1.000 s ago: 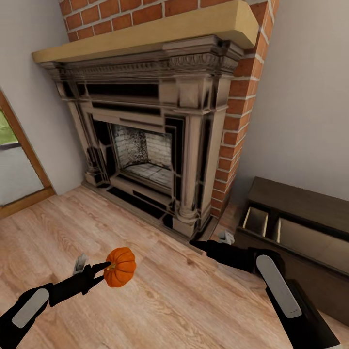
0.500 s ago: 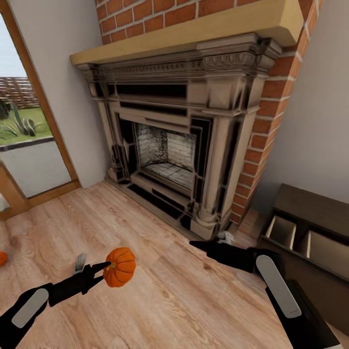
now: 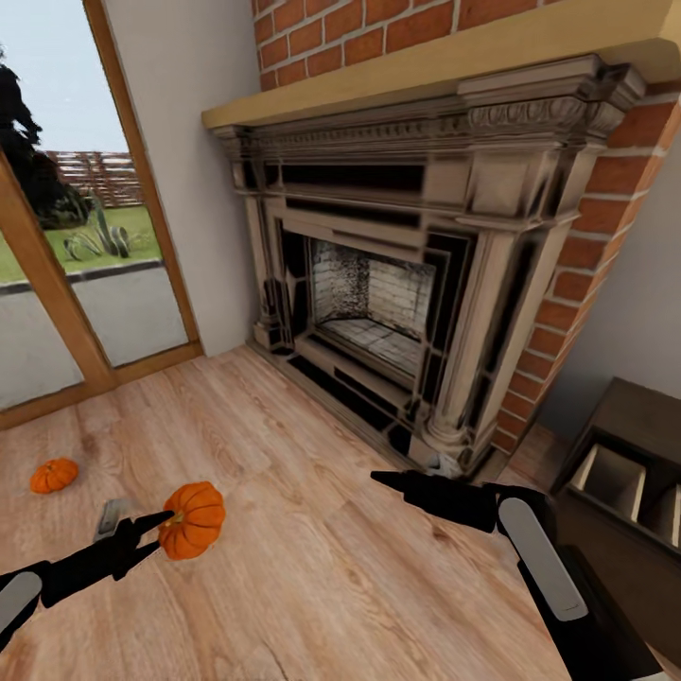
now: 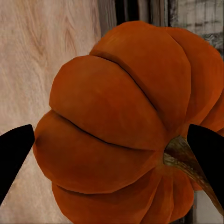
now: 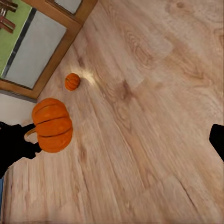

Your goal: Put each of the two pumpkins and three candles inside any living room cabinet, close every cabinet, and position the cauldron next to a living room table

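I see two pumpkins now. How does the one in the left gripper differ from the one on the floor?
The held pumpkin is off the floor, gripped at its stem end by the left gripper; the floor pumpkin lies free on the wood floor near the glass door. The held one is turned stem sideways; the floor one's stem is too small to make out. Both are orange and ribbed.

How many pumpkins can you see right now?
2. One pumpkin is held in the left gripper; the other pumpkin lies on the floor near the glass door.
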